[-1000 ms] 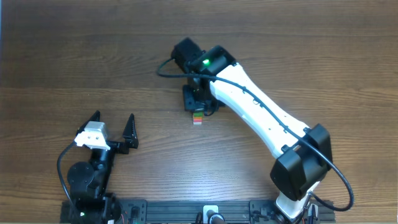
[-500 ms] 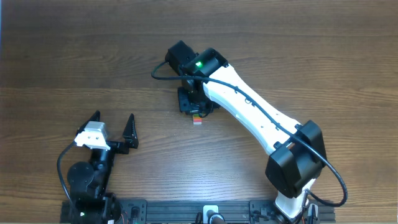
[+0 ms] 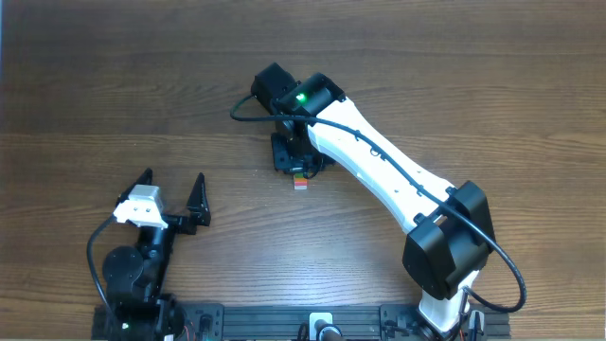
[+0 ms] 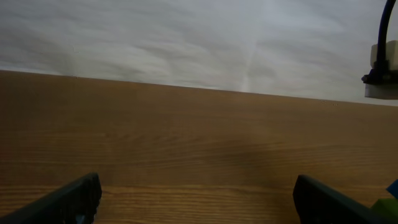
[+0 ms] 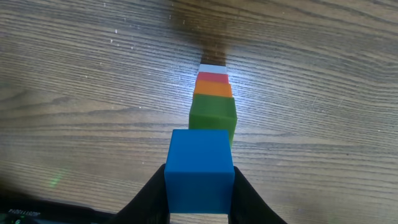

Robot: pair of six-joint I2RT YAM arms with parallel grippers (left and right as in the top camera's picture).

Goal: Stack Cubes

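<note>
My right gripper [image 5: 199, 190] is shut on a blue cube [image 5: 199, 169], with one dark finger on each side of it. Under it stands a stack of cubes [image 3: 300, 182]: green [image 5: 213, 117] uppermost, then orange [image 5: 213, 89], red [image 5: 212, 76] and a white one [image 5: 211, 67] lowest. The blue cube is held over the green one, slightly off its centre; whether they touch I cannot tell. The right gripper [image 3: 296, 159] hangs above the stack near the table's middle. My left gripper [image 3: 173, 194] is open near the front left, holding nothing.
The wooden table [image 3: 454, 104] is bare around the stack. The right arm's white link [image 3: 379, 166] runs diagonally from the front right toward the middle. A white wall [image 4: 186, 37] rises behind the table in the left wrist view.
The right arm with the blue cube shifted a little left and farther from its base between the earliest frame and half a second ago, then held. The left arm has not moved.
</note>
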